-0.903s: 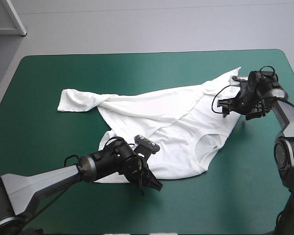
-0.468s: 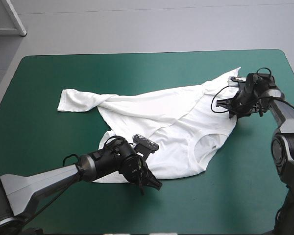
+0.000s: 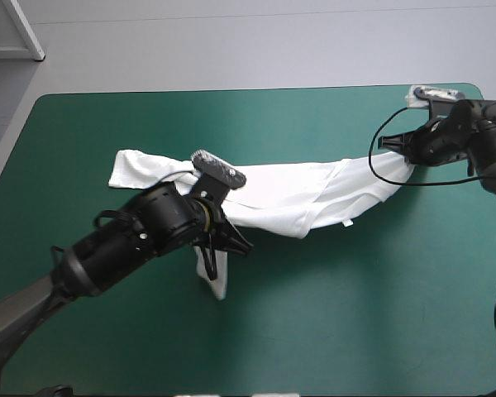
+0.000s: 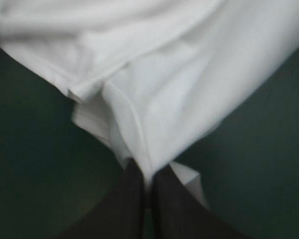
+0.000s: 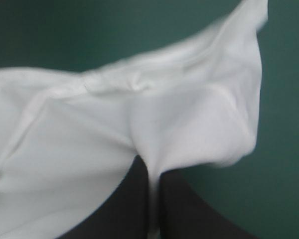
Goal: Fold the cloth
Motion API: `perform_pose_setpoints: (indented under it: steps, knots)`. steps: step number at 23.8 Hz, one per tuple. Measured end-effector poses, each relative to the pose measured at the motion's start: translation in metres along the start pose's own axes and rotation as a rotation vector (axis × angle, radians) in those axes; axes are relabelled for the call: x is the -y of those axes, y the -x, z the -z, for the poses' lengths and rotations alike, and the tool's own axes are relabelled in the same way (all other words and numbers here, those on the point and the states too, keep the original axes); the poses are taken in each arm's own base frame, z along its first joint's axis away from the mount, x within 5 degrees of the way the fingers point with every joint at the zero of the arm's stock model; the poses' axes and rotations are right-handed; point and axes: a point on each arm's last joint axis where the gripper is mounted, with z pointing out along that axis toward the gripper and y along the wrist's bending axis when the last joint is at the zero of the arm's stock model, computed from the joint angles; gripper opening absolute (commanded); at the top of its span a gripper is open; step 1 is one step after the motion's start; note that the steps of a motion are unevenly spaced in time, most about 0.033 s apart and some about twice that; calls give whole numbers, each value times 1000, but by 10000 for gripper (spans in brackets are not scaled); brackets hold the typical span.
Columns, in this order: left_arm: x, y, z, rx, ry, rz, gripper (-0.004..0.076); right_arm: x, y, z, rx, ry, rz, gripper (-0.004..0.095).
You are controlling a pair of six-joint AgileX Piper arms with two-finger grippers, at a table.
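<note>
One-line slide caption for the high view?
Left gripper and right gripper, both shut on the T-shirt, stretch it over the table.

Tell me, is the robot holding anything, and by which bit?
Yes, the T-shirt, lifted between both arms. The left gripper pinches a bunched fold partway along it; the right gripper pinches its end by the table's far right corner.

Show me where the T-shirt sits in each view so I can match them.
High view: T-shirt stretched across the middle of the teal-green cover.
Left wrist view: pinched in the left gripper, spreading ahead of it.
Right wrist view: pinched in the right gripper, spreading ahead.
Shared landmark: the teal-green cover around it.
</note>
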Motion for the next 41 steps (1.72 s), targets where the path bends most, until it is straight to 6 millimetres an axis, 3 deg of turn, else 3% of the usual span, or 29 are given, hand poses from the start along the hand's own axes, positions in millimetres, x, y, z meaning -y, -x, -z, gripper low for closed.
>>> perform_pose_setpoints:
  steps: [6, 9, 13, 14, 18, 19, 23, 28, 31, 33, 36, 41]
  knots:
    - [-35, 35, 92, 321, 81, -33, -10, -8, 12, 139, 362, 6, 37, -18]
    - [-53, 45, 131, 463, 165, -53, -10, -8, 6, 206, 545, -16, 48, -18]
    - [-79, 49, 181, 629, 295, -40, -10, -7, -6, 275, 748, -57, 51, -18]
    - [-93, 46, 207, 708, 359, -27, -10, -6, -14, 306, 843, -80, 50, -18]
    - [-112, 36, 249, 831, 433, -3, -10, -3, -32, 352, 994, -109, 22, -18]
    - [-120, 30, 266, 882, 465, -6, -10, -2, -42, 374, 1071, -113, 1, -18]
    - [-133, 17, 295, 978, 500, -2, -10, -2, -61, 414, 1254, -80, -21, -18]
    - [-134, 14, 299, 989, 477, -12, -10, -6, -68, 426, 1301, -37, -11, -18]
    - [-126, 26, 283, 928, 490, -48, -10, -6, -55, 412, 1235, -60, 11, -18]
    - [-116, 44, 259, 852, 519, -80, -10, -6, -28, 380, 1112, -93, 24, -18]
    - [-109, 77, 203, 702, 469, -94, -10, -5, 16, 318, 912, -140, 29, -18]
    - [-138, 117, 98, 484, 315, -20, -10, -3, 62, 240, 740, -169, 37, -18]
